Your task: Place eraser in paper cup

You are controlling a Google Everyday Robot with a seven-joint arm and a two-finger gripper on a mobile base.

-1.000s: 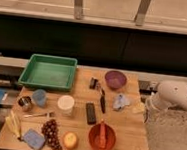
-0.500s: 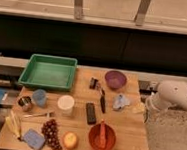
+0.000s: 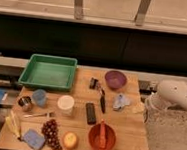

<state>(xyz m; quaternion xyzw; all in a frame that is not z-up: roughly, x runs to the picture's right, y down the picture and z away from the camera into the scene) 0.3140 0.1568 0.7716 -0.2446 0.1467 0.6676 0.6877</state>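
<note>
The eraser (image 3: 90, 113) lies flat near the middle of the wooden table (image 3: 129, 124), just right of the paper cup (image 3: 65, 105), which stands upright with its mouth open; a narrow strip of bare wood parts the 2. The gripper (image 3: 153, 102) hangs at the end of the white arm (image 3: 178, 93) by the table's right edge, well apart from both, and whether it is spread or closed I cannot tell. The likeliest slip is a wrong pick: a thin black stick (image 3: 102, 100) lies just right of the eraser, and a small black clip (image 3: 93, 83) sits beyond it, both similar in colour. The eraser is also low and flat, so a shallow pinch could slide off, and a light cup could tip if nudged during the drop. A reach from the right crosses the stick and a crumpled blue cloth (image 3: 120, 101); the orange bowl (image 3: 102, 137) sits close at the eraser's front right. Farther out are a purple bowl (image 3: 115, 79), a green tray (image 3: 50, 58), a blue cup (image 3: 39, 97), a metal cup (image 3: 25, 103) and grapes (image 3: 51, 133).
</note>
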